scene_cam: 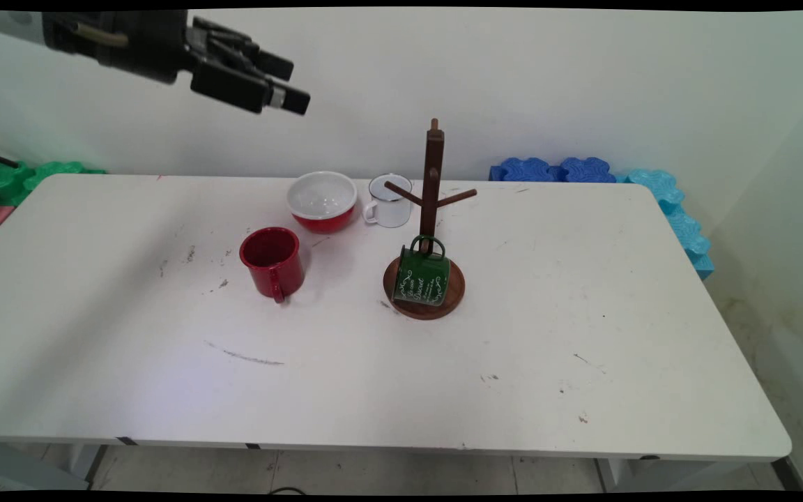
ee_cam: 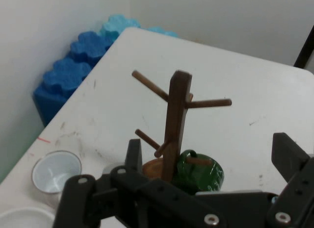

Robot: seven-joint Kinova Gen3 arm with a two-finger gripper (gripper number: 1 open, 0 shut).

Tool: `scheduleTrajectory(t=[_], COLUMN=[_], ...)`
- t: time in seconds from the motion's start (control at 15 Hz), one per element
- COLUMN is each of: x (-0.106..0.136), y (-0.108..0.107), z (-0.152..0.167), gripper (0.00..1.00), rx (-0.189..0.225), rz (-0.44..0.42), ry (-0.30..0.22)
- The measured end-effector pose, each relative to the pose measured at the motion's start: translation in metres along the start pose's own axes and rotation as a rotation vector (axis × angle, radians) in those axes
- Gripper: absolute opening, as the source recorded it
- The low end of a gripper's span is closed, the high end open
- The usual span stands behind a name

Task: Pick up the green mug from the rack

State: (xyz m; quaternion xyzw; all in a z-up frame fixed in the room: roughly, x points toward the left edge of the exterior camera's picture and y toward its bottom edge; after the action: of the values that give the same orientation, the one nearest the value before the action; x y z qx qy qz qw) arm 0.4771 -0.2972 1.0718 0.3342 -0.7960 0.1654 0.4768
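Nearest us on the bench (scene_cam: pixel 583 335), a green mug (scene_cam: pixel 421 277) hangs on the wooden mug tree (scene_cam: pixel 432 209), red mug (scene_cam: pixel 272 262) left, red bowl (scene_cam: pixel 322 201) and white mug (scene_cam: pixel 389 201) behind. High above, our claw (scene_cam: pixel 288 84) gapes open, holding nothing.

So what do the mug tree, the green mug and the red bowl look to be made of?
Mug tree: dark stained wood, judging by its brown post, pegs and round base. Green mug: likely enamelled metal, glossy with white printed lettering and a thin rim. Red bowl: probably enamelware too, shiny red outside, white inside; could be ceramic.
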Motion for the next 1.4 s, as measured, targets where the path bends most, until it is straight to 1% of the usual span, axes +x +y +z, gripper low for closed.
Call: scheduleTrajectory(t=[0.53, 1.07, 1.4], x=[-0.042, -0.072, -0.092], y=[-0.01, -0.022, -0.024], z=[0.021, 0.049, 0.069], gripper=[1.0, 1.0, 1.0], rx=[-0.023, -0.062, -0.088], rz=[-0.062, -0.146, -0.205], ry=[-0.041, -0.077, -0.096])
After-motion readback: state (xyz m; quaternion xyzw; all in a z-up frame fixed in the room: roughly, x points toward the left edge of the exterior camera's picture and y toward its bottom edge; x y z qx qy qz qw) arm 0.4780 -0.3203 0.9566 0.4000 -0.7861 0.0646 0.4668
